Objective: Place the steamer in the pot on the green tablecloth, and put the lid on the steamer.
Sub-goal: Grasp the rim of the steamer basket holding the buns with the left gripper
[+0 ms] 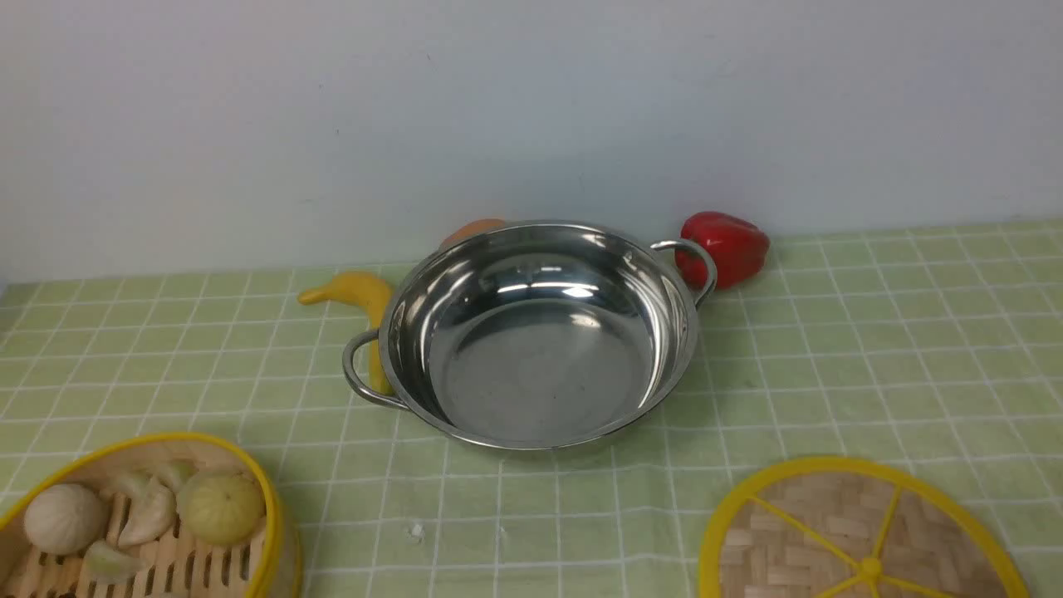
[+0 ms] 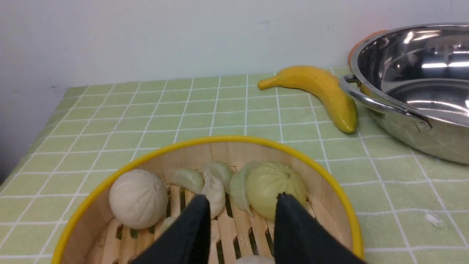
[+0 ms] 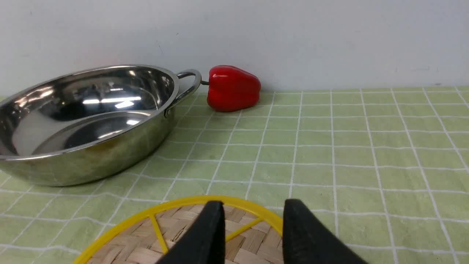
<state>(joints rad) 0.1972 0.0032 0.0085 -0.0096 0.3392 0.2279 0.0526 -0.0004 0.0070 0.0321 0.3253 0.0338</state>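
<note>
steamer (image 1: 133, 455) and lid (image 1: 864, 540) lie nearest on green tablecloth (image 1: 872, 332), pot (image 1: 540, 374) beyond, white wall (image 1: 531, 108) behind. left end effector (image 2: 242, 196) and right end effector (image 3: 254, 201) hover spread.

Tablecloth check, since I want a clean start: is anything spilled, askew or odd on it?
A small white scrap lies on the green tablecloth beside the steamer, on the near side of the pot. Nothing else looks spilled or damaged.
</note>
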